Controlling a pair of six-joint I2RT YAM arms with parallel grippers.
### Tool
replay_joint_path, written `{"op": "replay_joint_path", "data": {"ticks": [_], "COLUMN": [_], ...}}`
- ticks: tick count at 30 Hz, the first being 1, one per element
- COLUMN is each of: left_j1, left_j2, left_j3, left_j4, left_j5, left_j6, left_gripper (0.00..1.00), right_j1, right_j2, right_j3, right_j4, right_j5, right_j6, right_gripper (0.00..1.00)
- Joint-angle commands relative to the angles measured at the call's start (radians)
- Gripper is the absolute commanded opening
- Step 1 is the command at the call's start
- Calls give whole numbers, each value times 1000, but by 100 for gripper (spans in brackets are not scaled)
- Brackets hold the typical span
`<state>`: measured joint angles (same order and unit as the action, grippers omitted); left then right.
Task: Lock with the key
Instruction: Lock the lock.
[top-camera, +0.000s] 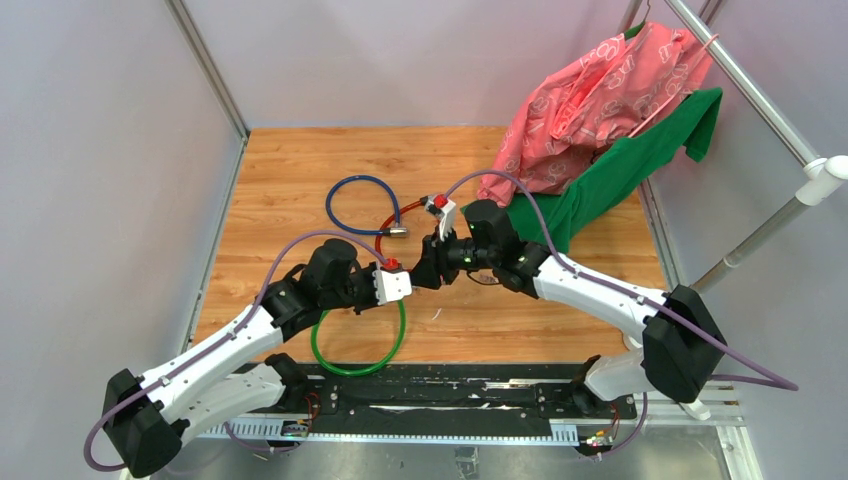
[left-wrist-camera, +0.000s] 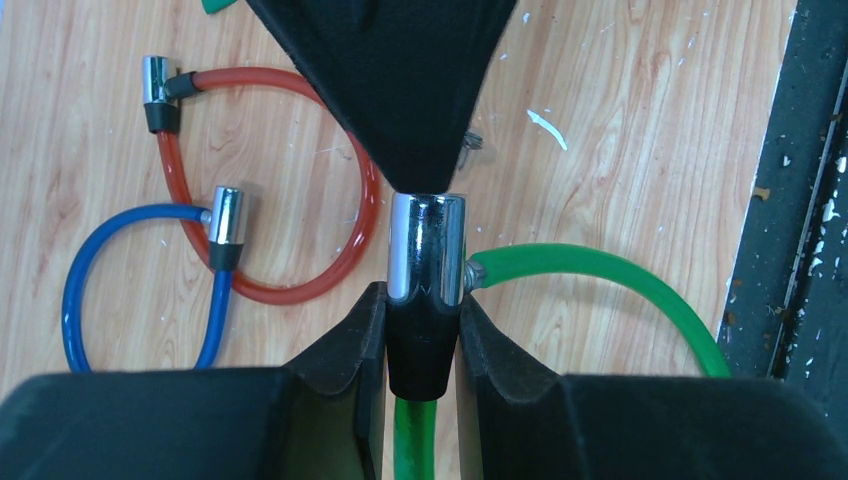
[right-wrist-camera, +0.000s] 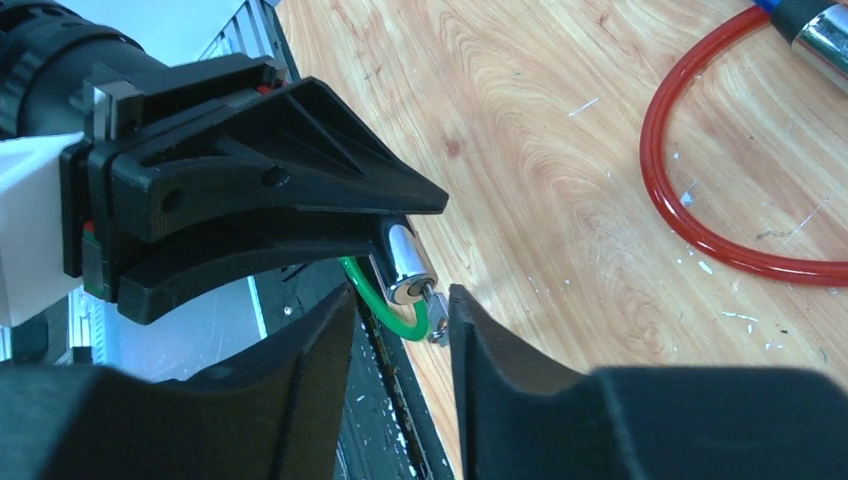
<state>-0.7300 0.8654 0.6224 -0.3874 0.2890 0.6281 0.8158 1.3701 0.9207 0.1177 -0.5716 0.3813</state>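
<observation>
My left gripper is shut on the black collar of the green cable lock, just below its silver cylinder. The green cable loops away to the front left. In the top view the left gripper meets my right gripper tip to tip at mid-table. In the right wrist view the tiny silver key sticks out of the cylinder's end face. My right gripper is open around it. The key lies close against the right finger; I cannot tell if they touch.
A red cable loop and a blue cable loop, each with a silver cylinder end, lie on the wood behind the green lock. Pink cloth and green cloth hang at the back right. A black rail runs along the near edge.
</observation>
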Motion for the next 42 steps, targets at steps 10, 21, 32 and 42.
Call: {"op": "replay_joint_path", "data": {"ticks": [10,21,32,42], "left_j1": [-8,-8,-8,-8], "left_j2": [-16,-14,-21,-11], "left_j3": [0,3,35,64], "left_j4": [18,15,-22,-11], "left_j5": [9,15,46,71], "left_j6": [4,0,-24,-48], "left_gripper": [0,0,0,0], "right_j1": [-9,-9,2,198], "right_j2": [32,41,22,-89], "right_j3": [14,29,41,-197], "right_j4": [-91,-104,-87,231], "right_j5": [-64,-80,-105,126], "right_j6": [-86,-124,-466,-1056], "right_gripper": [29,10,0,0]}}
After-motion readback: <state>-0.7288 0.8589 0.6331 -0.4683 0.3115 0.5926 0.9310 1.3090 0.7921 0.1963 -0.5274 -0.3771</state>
